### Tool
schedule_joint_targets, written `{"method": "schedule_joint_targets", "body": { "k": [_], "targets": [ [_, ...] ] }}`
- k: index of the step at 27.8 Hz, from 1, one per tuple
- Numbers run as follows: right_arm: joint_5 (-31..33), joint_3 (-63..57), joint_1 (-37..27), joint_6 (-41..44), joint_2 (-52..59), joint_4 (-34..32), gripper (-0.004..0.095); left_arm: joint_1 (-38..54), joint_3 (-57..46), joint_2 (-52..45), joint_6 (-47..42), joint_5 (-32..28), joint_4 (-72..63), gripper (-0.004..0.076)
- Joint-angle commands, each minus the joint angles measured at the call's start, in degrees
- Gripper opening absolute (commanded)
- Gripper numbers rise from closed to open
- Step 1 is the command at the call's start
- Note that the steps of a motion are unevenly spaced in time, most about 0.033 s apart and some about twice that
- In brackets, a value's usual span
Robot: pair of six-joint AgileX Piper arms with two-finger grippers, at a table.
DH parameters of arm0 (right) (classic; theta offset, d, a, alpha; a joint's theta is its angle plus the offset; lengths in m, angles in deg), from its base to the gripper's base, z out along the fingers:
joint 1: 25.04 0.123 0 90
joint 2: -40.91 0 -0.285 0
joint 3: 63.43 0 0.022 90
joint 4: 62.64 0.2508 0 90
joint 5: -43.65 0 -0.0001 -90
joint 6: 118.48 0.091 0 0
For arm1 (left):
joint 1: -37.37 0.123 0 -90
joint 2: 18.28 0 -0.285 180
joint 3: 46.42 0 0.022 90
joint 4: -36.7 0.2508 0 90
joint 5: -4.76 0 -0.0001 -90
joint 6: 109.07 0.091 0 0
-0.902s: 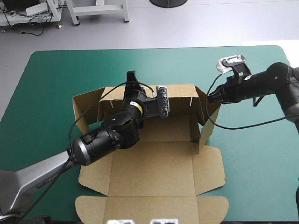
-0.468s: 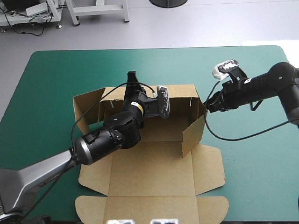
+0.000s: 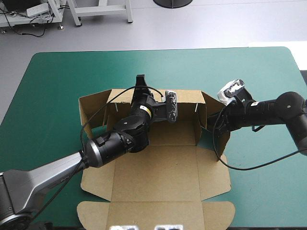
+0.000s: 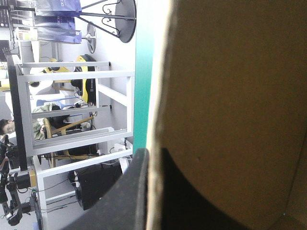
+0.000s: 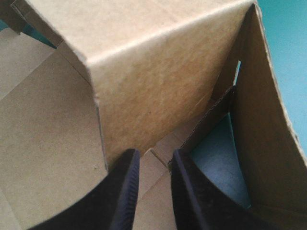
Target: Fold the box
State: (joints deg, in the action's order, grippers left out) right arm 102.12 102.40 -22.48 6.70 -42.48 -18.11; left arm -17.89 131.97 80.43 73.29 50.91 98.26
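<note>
The left hand point(image 3: 140, 80) pinches the back wall of the box point(image 3: 158, 177), at 12 o'clock of the tray floor, with the board edge caught in its grip. The right hand point(image 5: 152, 160) is partly open on a bit of board at the foot of the raised wall at 3 o'clock. The brown box lies mid-desk point(image 3: 53, 81). Its back wall is upright and its lid lies flat toward 6 o'clock.
</note>
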Motion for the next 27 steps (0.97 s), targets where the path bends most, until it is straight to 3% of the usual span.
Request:
{"method": "schedule_joint_targets", "body": {
  "k": [1, 6, 10, 17, 27],
  "targets": [
    [-2.86, 0.84, 0.14, -2.13, 1.93, 3.88, 0.0288, -0.37, 1.62, -2.39, -1.34, -0.4, 2.97, -0.0006],
    [-0.2, 6.95, 0.14, -1.32, 2.7, 6.13, 0.0288, -0.37, 1.62, -2.39, -1.34, -0.54, 2.7, -0.0006],
    [-1.45, 13.87, 0.14, 6.47, 2.59, -0.5, 0.0279, -0.37, 1.62, -2.39, -1.34, -0.54, 2.57, -0.0006],
    [-9.35, 16.76, 0.14, 16.03, -0.96, -10.6, 0.0273, -0.37, 1.62, -2.39, -1.34, -0.28, 2.01, -0.0006],
    [-8.47, 22.67, 0.14, 20.97, -12.48, -12.01, 0.027, -0.37, 1.62, -2.39, -1.7, -0.57, 1.78, -0.0006]
  ]
}}
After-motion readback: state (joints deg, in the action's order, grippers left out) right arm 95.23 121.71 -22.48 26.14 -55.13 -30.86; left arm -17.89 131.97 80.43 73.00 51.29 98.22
